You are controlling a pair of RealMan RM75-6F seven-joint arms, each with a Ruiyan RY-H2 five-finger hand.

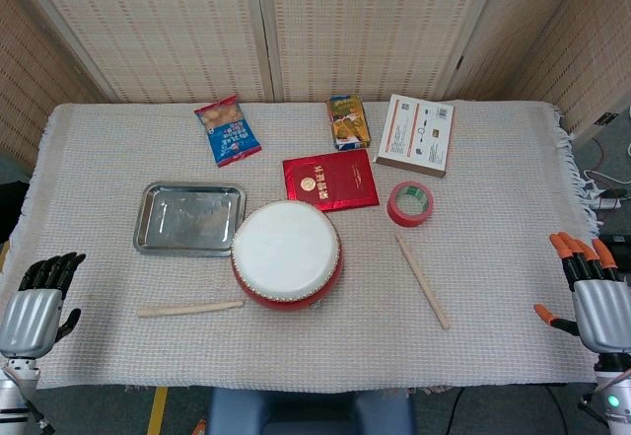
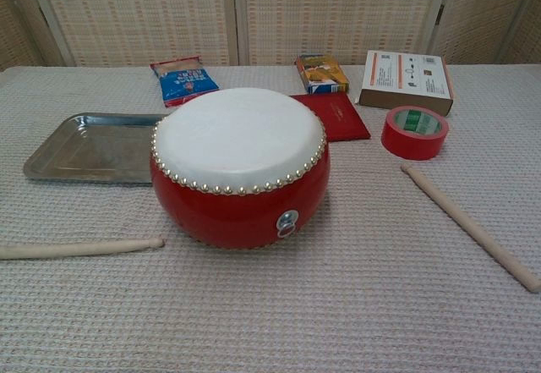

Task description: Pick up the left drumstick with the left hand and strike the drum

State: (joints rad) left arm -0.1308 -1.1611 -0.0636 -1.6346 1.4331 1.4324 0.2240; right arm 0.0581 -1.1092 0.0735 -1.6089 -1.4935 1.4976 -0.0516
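Observation:
A red drum (image 1: 287, 254) (image 2: 240, 166) with a white skin stands at the middle of the table. The left drumstick (image 1: 190, 308) (image 2: 80, 248), pale wood, lies flat in front of the drum's left side. A second drumstick (image 1: 422, 280) (image 2: 470, 225) lies to the drum's right. My left hand (image 1: 37, 302), black-fingered, rests at the table's left edge, well left of the left drumstick, holding nothing. At the right edge my right hand (image 1: 592, 292), orange-tipped, is also empty with fingers apart. Neither hand shows in the chest view.
A steel tray (image 1: 189, 219) (image 2: 89, 146) sits left of the drum. Behind the drum lie a red booklet (image 1: 330, 181), a red tape roll (image 1: 410, 203) (image 2: 414, 132), a blue snack bag (image 1: 227, 130), a small orange box (image 1: 348, 121) and a white carton (image 1: 417, 134).

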